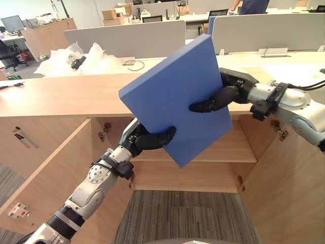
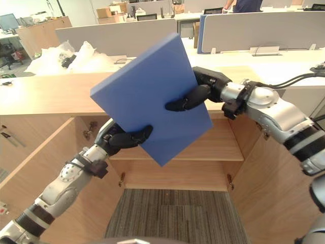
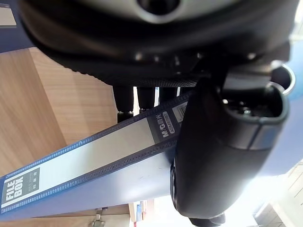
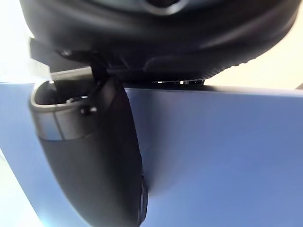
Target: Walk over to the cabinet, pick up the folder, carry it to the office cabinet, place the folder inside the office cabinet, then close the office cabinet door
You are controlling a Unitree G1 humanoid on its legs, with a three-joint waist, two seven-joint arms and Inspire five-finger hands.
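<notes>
you've got the blue folder (image 1: 172,96) in the air, tilted, up in front of the open office cabinet (image 1: 193,175). left hand (image 1: 150,138) is clamped on its lower edge, thumb across the face. right hand (image 1: 221,99) pinches the right edge the same way. folder is above the shelf (image 1: 238,150), not inside yet. left door (image 1: 56,168) and right door (image 1: 289,173) both stand open.

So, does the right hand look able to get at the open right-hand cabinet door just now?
Probably not yet: the right hand and the left hand both grip the blue folder. The door stands open on that side, with nothing in front of it.
</notes>
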